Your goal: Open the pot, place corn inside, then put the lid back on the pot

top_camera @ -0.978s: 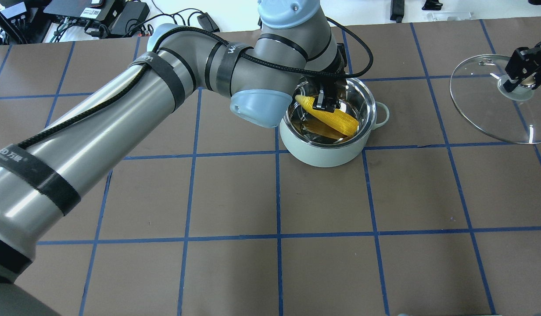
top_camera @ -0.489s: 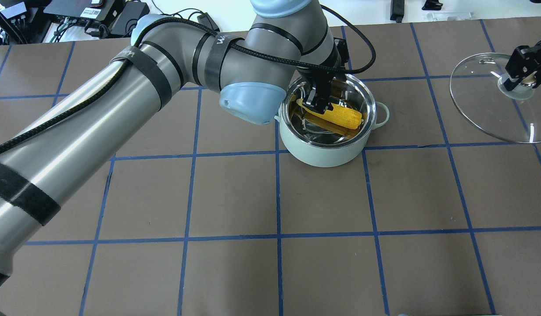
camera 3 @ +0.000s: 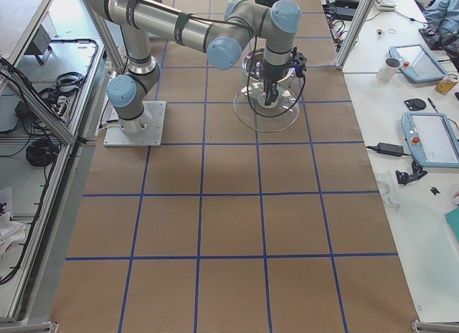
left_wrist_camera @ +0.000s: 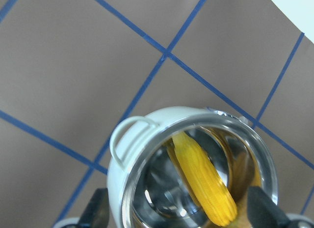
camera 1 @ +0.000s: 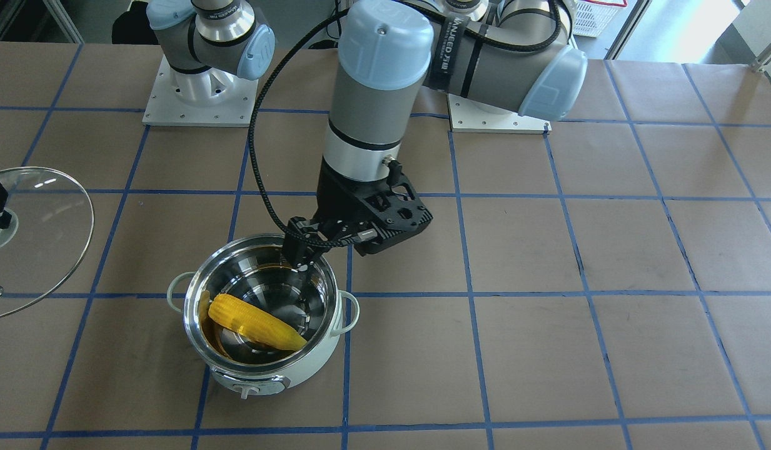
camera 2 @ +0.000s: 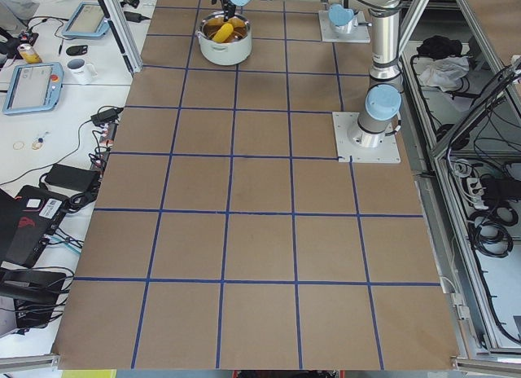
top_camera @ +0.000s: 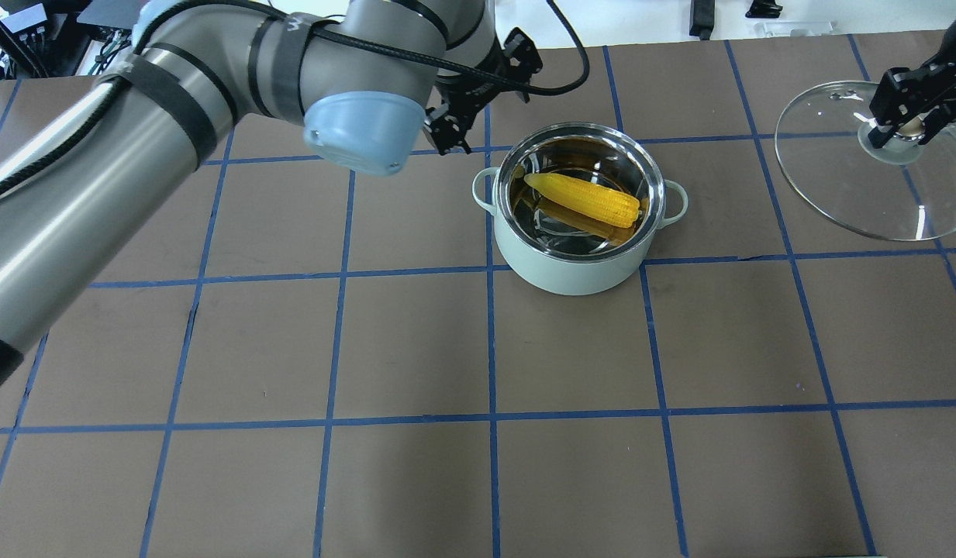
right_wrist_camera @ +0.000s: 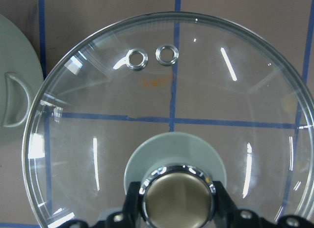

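Bumpy tapered corn [top_camera: 584, 200] in shiny steel pot [top_camera: 574, 263]

White lettering on black strap [camera 1: 449, 53] around left arm [camera 1: 372, 94], roughly WANJEED, other print too small

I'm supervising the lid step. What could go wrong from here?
The yellow corn cob lies slanted in the mint-green steel-lined pot, thick end near the rim; it might stop the clear glass lid seating. The open left hand hovers beside the pot, possibly in the lid's path. The right hand grips the lid only by its knob; it may swing.
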Available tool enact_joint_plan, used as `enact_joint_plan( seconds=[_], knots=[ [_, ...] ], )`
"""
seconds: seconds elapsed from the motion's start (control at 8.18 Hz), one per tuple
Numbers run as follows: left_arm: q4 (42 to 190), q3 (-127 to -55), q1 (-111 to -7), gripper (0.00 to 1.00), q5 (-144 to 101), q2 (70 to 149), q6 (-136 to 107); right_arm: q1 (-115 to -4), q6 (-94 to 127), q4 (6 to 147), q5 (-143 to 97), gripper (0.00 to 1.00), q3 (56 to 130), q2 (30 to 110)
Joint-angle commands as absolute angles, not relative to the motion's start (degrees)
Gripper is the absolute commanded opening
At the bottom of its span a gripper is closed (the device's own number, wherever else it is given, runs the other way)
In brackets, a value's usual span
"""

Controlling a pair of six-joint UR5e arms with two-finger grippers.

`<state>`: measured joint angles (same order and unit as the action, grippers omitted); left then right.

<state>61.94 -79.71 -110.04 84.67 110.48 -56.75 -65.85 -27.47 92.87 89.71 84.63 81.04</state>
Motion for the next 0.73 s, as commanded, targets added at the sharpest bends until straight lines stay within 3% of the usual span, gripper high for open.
enact_joint_plan(
  seconds=[0.0,0.61],
  knots=[
    [69.2,-79.6,-102.2,1.0,86.7,107.1,-38.8,-70.6,-20.3,92.7,89.7,0.1,82.7,81.0],
    [73.2,-81.4,-99.0,1.0,92.5,103.8,-29.4,-86.1,-1.1,99.1,89.8,0.1,82.2,77.4]
  ],
)
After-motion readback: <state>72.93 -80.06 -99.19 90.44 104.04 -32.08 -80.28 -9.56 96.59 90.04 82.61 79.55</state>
